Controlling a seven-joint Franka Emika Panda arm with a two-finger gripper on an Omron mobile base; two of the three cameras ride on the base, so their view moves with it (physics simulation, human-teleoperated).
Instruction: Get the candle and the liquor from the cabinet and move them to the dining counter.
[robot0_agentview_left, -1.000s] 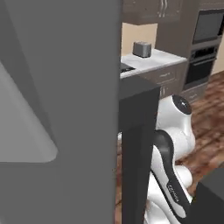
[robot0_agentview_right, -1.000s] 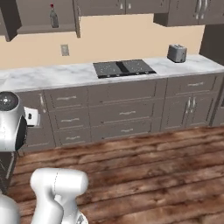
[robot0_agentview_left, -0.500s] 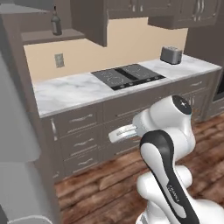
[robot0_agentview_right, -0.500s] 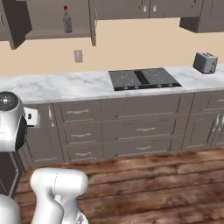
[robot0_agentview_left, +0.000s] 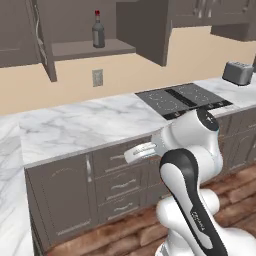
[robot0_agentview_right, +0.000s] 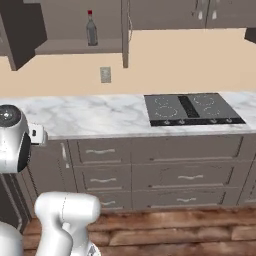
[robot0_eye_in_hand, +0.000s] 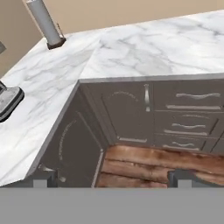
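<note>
Step in hand, as judged: the approach to the cabinet (robot0_agentview_left: 90, 47), with nothing yet collected. The cabinet stands open above the marble worktop (robot0_agentview_left: 85, 125), doors swung wide, and the liquor (robot0_agentview_left: 98, 30) stands upright on its shelf, near the shelf's middle in the left base view and towards its right end in the right base view (robot0_agentview_right: 91, 29). The candle cannot be made out on that shelf. The gripper (robot0_eye_in_hand: 111, 177) hangs low, its tips well apart and nothing between them, pointing down at the corner of the lower cupboards (robot0_eye_in_hand: 131, 113) and the wooden floor (robot0_eye_in_hand: 162, 162). The bottle therefore lies well above and beyond the gripper, on the far side of the worktop's front edge. The next move, in my judgement, calls for raising and turning the hand towards the shelf, then closing on the bottle's body without tipping it.
</note>
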